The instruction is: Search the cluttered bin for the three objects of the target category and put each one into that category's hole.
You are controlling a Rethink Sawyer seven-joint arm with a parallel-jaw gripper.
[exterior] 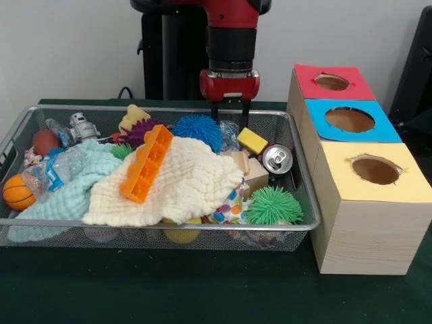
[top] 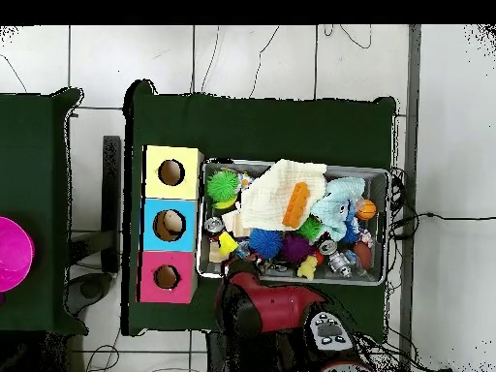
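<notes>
My gripper (exterior: 229, 120) hangs open just inside the far rim of the wire bin (exterior: 307, 202), with nothing between its fingers (exterior: 214, 112). Just below it lie a blue spiky ball (exterior: 197, 129) and a yellow block (exterior: 252, 140). A purple spiky ball (exterior: 138, 132) sits left of the blue one, and a green spiky ball (exterior: 273, 206) rests in the near right corner. Beside the bin stands a wooden box row with a red-topped hole (exterior: 331, 82), a blue-topped hole (exterior: 350, 119) and a yellow-topped hole (exterior: 375, 170). In the overhead view the arm (top: 271, 308) hides the gripper.
A cream cloth (exterior: 182, 185) and a light blue cloth (exterior: 74, 185) cover much of the bin, and an orange toy brick (exterior: 147, 162) lies on the cream one. A soda can (exterior: 277, 159), wooden block (exterior: 253, 174), small basketball (exterior: 17, 192) and toy robot (exterior: 81, 125) also lie in the bin.
</notes>
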